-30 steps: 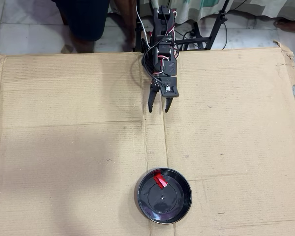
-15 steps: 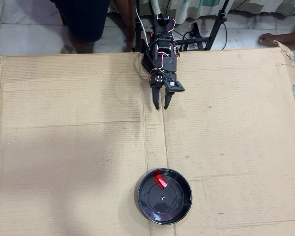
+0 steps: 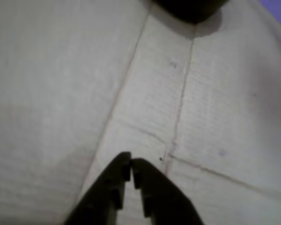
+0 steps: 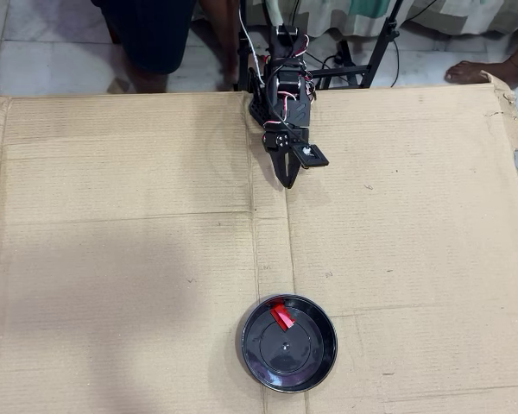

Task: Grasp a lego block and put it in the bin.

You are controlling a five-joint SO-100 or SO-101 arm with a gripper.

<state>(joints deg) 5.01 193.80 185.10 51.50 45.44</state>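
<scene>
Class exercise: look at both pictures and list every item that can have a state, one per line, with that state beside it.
lego block: lying inside the bin, near its rim, not held.
bin: upright on the cardboard, holding the block.
hand: shut, empty, above bare cardboard, apart from the bin.
cardboard sheet: flat, creased, torn at the right edge in the overhead view.

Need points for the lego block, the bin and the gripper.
lego block [image 4: 281,316], overhead view: middle of the red brick, lying inside the dish near its upper rim.
bin [image 4: 319,366], overhead view: lower-right part of the black rim.
gripper [image 3: 131,165], wrist view: between the closed fingertips, nothing held.
</scene>
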